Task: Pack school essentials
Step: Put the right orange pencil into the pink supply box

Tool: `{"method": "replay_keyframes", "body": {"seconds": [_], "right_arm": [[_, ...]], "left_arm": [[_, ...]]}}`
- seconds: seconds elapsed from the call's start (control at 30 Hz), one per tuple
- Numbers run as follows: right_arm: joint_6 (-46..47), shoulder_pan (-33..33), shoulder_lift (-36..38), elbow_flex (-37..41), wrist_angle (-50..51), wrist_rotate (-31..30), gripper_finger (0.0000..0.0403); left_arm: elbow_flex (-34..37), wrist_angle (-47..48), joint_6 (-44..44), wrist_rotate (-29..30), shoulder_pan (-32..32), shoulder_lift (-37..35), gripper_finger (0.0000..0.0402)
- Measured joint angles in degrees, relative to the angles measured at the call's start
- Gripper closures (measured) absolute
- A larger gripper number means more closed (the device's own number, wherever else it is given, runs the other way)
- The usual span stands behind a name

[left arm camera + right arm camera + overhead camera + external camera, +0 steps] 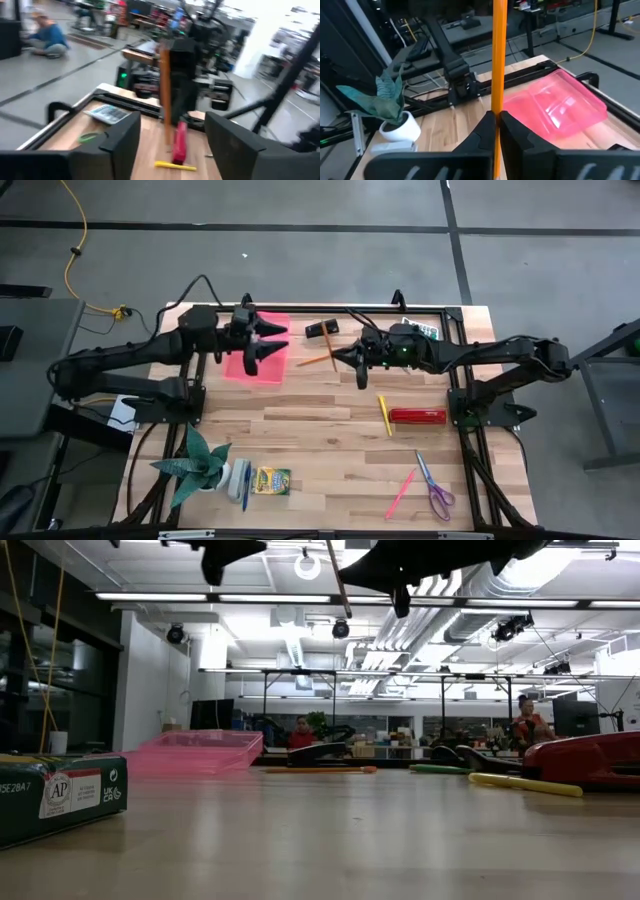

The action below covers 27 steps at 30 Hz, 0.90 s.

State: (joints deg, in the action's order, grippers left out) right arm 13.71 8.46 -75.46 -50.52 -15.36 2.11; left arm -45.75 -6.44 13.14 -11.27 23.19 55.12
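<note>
My right gripper (338,357) hangs above the table's far middle, shut on a thin orange pencil (499,60). My left gripper (272,338) hovers open over the pink tray (256,350), facing the right gripper; its fingers (119,145) stand wide apart. A second orange pencil (315,361) lies flat on the table under the right gripper. Near the right side lie a yellow pencil (385,415), purple-handled scissors (434,486) and a pink pencil (400,493). The crayon box (271,480) and a blue pen (245,486) lie near the front left. My right gripper pinches the orange pencil's shaft (497,107) between its two fingers (482,131). The fingers come roughly level from the table's right and lie across the pencil. The pencil is lifted clear and stands nearly upright, sticking out above and below the fingers (340,582).
A red bar (418,416) lies beside the yellow pencil. A grey calculator (428,330) and a small black item (322,330) sit at the far edge. A potted plant (200,465) stands front left. Bare wood lies in the table's middle (320,430). People sit far behind.
</note>
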Motion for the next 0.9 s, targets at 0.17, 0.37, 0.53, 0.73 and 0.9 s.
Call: {"method": "replay_keyframes", "body": {"seconds": [0.17, 0.37, 0.53, 0.73, 0.9], "right_arm": [[-0.3, -1.4, -0.9, 0.0, -3.2, -0.2, 0.0403], [0.4, -3.4, -4.1, 0.0, -10.0, -0.1, 0.0403], [1.8, -4.2, -6.0, 0.0, -12.6, -0.2, 0.0403], [1.8, -4.4, -6.2, 0.0, -12.9, -0.4, 0.0403], [1.7, -4.4, -6.2, 0.0, -12.9, -0.4, 0.0403]], "left_arm": [[-0.2, -8.2, -1.3, -0.1, -3.2, 6.6, 0.0173], [-0.2, -18.9, 0.0, 1.8, -5.4, 13.8, 0.0179], [-0.3, -23.6, 0.2, 1.8, -7.0, 17.3, 0.0189], [-0.2, -24.3, 0.2, 3.5, -8.3, 18.8, 0.0223], [-0.2, -25.1, 0.1, 4.5, -8.3, 18.7, 0.0275]]}}
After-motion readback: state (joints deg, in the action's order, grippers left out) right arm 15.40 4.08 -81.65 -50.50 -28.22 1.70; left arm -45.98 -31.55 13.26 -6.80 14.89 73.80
